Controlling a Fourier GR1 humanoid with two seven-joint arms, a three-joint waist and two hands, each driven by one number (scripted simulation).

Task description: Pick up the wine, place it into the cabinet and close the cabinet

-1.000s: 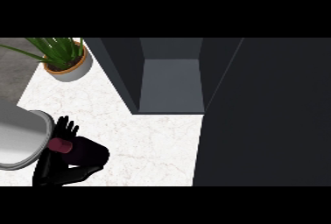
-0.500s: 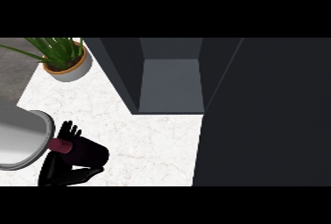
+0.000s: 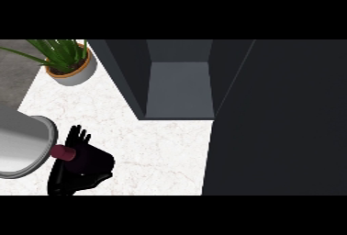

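At far left a grey round-rimmed object stands low, and the black left hand (image 3: 80,143) is still open round the wine bottle (image 3: 85,163), a dark rounded body with a dull maroon cap pointing left, still standing on the pale marbled counter (image 3: 163,151). Top left, a spiky green plant in a tan-rimmed pot (image 3: 68,64) stands aside. Right of centre the dark matte cabinet (image 3: 177,87) gapes, its tall door (image 3: 278,119) swung open, ready to receive the bottle.

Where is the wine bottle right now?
In the head view, the wine sits low on the left, beside the left hand and next to the grey round-rimmed object.
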